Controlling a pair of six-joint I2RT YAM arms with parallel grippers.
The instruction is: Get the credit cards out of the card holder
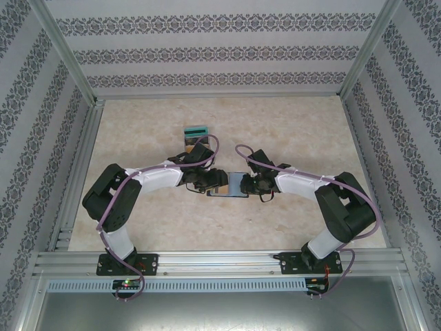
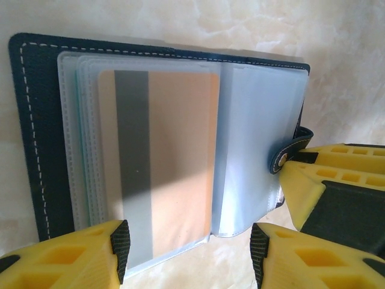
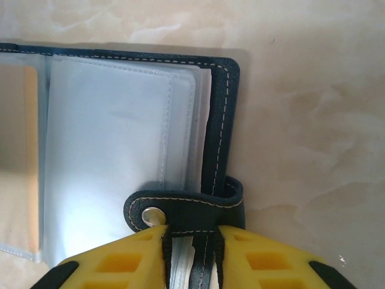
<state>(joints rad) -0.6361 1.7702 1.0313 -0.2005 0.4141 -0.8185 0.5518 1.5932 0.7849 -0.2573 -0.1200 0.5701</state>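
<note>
**Item:** credit card (image 2: pixel 174 156), tan face with a grey stripe, seated in the uppermost clear sleeve (image 2: pixel 255 144) of the open navy card holder (image 2: pixel 36 120).
**Position:** dead ahead of the left claw (image 2: pixel 189 241). Its near short edge lies between the spread fingers, and its long axis runs straight away from the claw.
**Left claw:** released, grasping nothing.
**Right claw** (image 3: pixel 191 241)**:** clenched on the holder's cover edge at the snap tab (image 3: pixel 180 211), with the sleeves ahead and to its left.
**Judgement:** the left arm is nearer the card, and a straight draw back along that axis looks suitable.

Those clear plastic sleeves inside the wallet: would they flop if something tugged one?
Probably floppy: the clear sleeves look thin and fan loosely from the card holder. The orange card in one likely stiffens it. Their glossy surface may be slippery.
</note>
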